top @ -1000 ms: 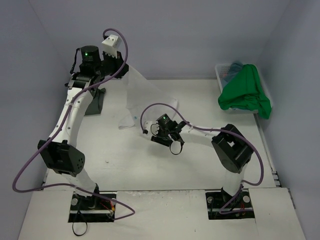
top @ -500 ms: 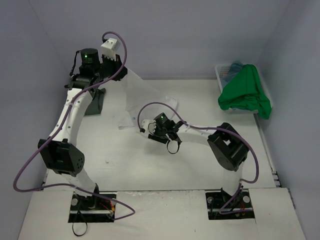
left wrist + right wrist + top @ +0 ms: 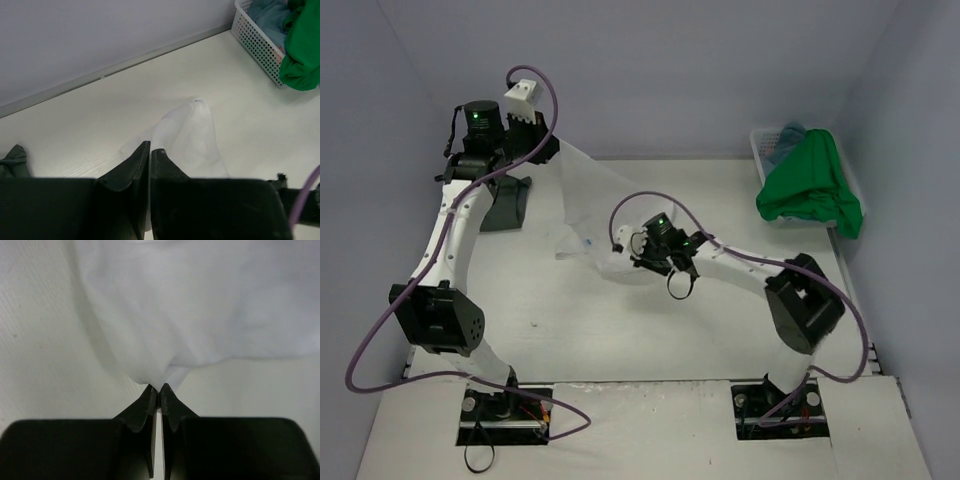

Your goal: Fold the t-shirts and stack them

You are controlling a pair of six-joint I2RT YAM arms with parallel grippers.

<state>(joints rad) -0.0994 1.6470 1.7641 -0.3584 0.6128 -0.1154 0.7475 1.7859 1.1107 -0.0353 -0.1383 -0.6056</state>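
A white t-shirt (image 3: 585, 195) hangs stretched from my raised left gripper (image 3: 551, 150) down to the table. My left gripper (image 3: 150, 145) is shut on its top edge, and the cloth (image 3: 192, 135) trails away below. My right gripper (image 3: 626, 258) sits low on the table, shut on the shirt's lower edge. In the right wrist view the tips (image 3: 159, 388) pinch a fold of the white cloth (image 3: 200, 305). A bright green t-shirt (image 3: 810, 185) drapes over the basket's front. A teal-blue one (image 3: 790, 133) lies inside it. A dark grey-green shirt (image 3: 505, 205) lies at the back left.
The white lattice basket (image 3: 762, 150) stands at the back right corner against the wall. In the left wrist view the basket (image 3: 255, 42) holds teal cloth (image 3: 272, 20) with the green shirt (image 3: 300, 55) over its rim. Purple cables loop around both arms.
My right gripper has shut on the white shirt's lower edge. The left arm has carried the shirt's top a little to the left.
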